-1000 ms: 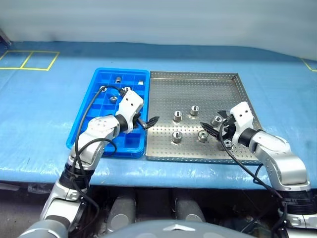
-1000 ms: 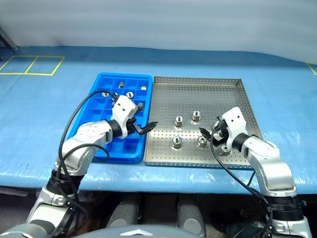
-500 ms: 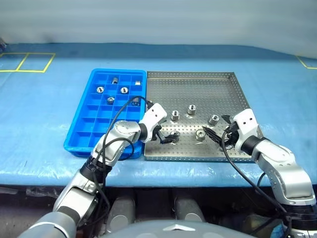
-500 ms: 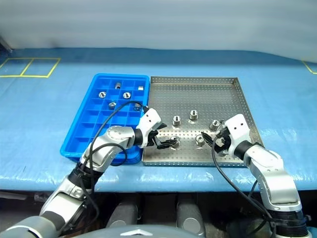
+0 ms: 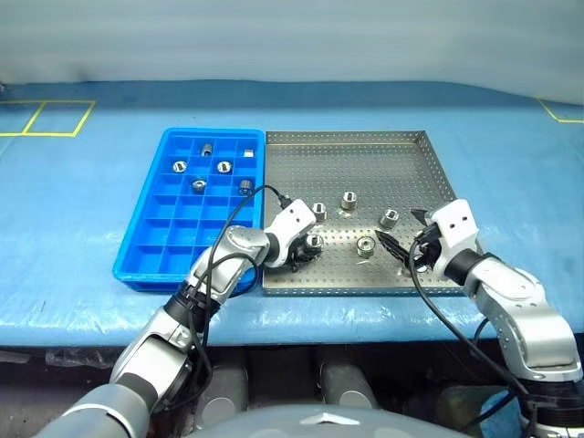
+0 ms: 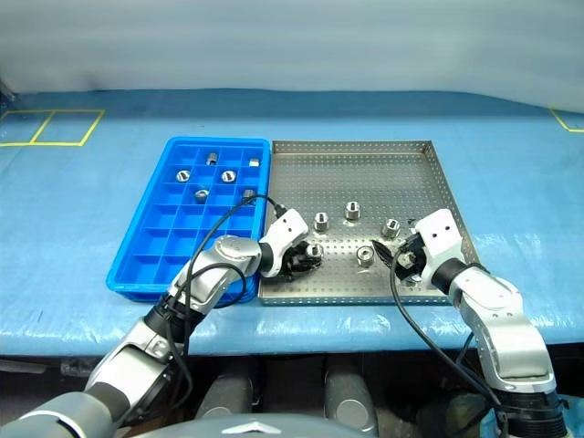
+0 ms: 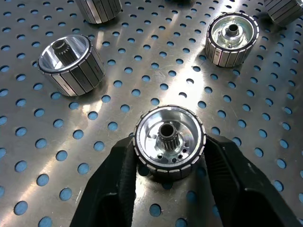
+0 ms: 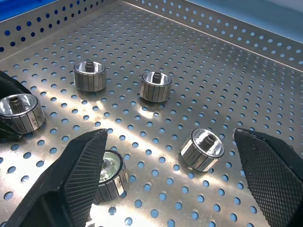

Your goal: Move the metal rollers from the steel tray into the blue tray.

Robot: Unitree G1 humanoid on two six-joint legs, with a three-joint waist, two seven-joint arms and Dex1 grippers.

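The left gripper (image 7: 169,163) had its jaws clamped on a roller (image 7: 169,141) standing on the steel tray (image 5: 365,164), its toothed bore visible at the wrist. The right gripper (image 8: 175,175) hung wide apart over another roller (image 8: 202,149).

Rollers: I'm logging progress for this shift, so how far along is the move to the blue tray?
Done: six rollers lie in the blue tray.
In hand: the left gripper is shut on one roller, not yet lifted off the steel tray.
Left: five more on the steel tray. The right gripper is open over two of them.
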